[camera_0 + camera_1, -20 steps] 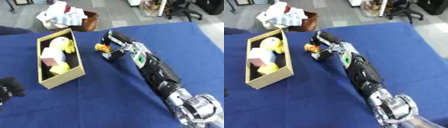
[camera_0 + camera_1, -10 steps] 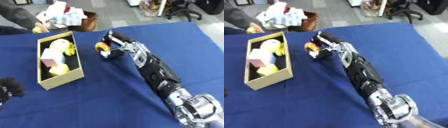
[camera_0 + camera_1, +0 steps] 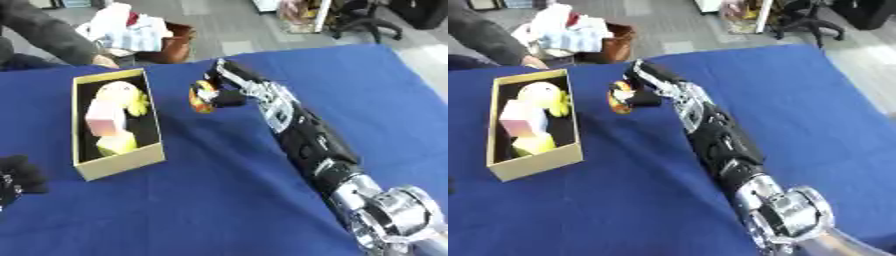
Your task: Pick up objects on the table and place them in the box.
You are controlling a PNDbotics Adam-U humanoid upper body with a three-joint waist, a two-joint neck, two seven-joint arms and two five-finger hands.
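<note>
Your right hand (image 3: 234, 86) pinches a small orange-and-yellow object (image 3: 202, 96) above the blue-clothed table (image 3: 219, 200), just beside the box (image 3: 114, 162) on its right side. Your left hand (image 3: 17, 175) rests at the table's left edge, fingers curled. Grey floor and office chairs lie beyond.

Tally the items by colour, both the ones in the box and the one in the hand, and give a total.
Yellow plush toy, in the box: 1
Pink block, in the box: 1
Yellow-green item, in the box: 1
Orange-and-yellow toy, held in the right hand: 1
Total: 4
</note>
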